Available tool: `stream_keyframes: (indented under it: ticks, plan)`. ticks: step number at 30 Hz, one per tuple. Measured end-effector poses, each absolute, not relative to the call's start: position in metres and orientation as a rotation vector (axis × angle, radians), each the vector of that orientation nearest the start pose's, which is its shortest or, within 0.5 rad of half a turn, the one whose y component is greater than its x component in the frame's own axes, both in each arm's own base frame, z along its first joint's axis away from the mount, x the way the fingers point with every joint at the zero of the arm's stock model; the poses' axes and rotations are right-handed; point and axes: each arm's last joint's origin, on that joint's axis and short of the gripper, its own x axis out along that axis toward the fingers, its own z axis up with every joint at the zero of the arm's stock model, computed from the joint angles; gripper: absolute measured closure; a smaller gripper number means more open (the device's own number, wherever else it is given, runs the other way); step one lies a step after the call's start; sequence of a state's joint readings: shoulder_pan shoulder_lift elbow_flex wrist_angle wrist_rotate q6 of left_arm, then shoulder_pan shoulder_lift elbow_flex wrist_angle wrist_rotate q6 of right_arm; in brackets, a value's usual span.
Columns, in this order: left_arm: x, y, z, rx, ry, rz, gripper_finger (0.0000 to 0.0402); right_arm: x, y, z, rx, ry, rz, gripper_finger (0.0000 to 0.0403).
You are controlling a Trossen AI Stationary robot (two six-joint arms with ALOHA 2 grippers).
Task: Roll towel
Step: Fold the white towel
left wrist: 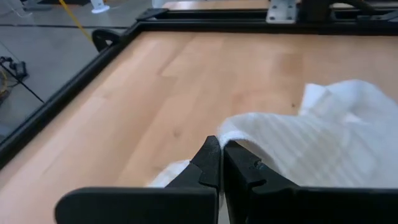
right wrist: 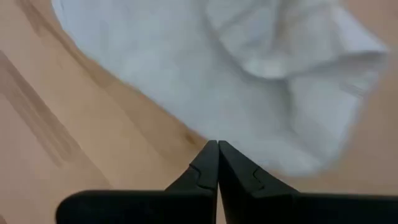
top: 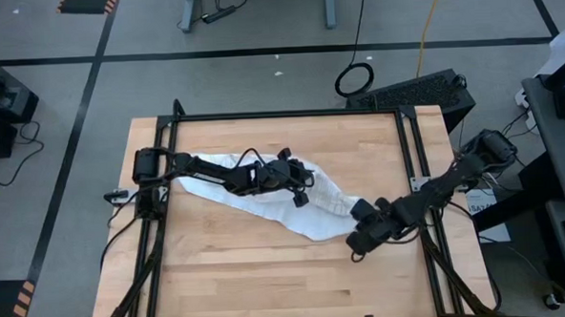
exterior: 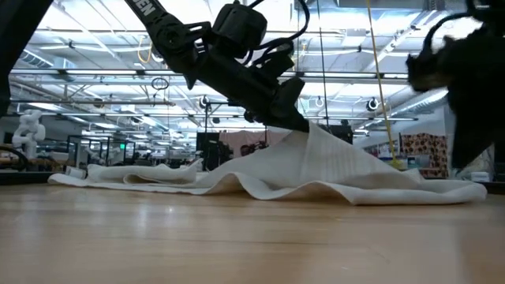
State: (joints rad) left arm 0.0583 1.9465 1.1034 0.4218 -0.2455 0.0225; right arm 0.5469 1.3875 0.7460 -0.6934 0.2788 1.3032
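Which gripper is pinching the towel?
The left gripper: its shut jaws hold a raised fold of the towel near mid-table. The right gripper, also shut, sits empty by the towel's edge.

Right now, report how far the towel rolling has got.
Done: nothing rolled; the towel lies crumpled and spread across the table. In hand: the left gripper, fingers shut, pinches a fold and lifts it into a peak. The right gripper hangs shut by the towel's edge, holding nothing. Left: flattening and the whole roll.
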Motion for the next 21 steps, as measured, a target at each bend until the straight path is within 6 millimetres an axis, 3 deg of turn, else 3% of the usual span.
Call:
stream_keyframes:
  ticks: [5,11,15,21]
  plan:
    - [0.412,0.025,0.168,0.046,0.412,0.285,0.0395,0.177,0.114,0.176,0.457,1.233,-0.651,0.0400]
    - [0.412,0.022,0.168,0.047,0.407,0.277,0.0395,0.163,0.120,0.154,0.447,1.176,-0.632,0.0356]
    - [0.412,0.022,0.168,0.046,0.406,0.283,0.0395,0.154,0.112,0.141,0.438,1.129,-0.708,0.0319]
    - [0.412,0.022,0.168,0.047,0.408,0.289,0.0395,0.146,0.103,0.125,0.463,1.109,-0.746,0.0310]
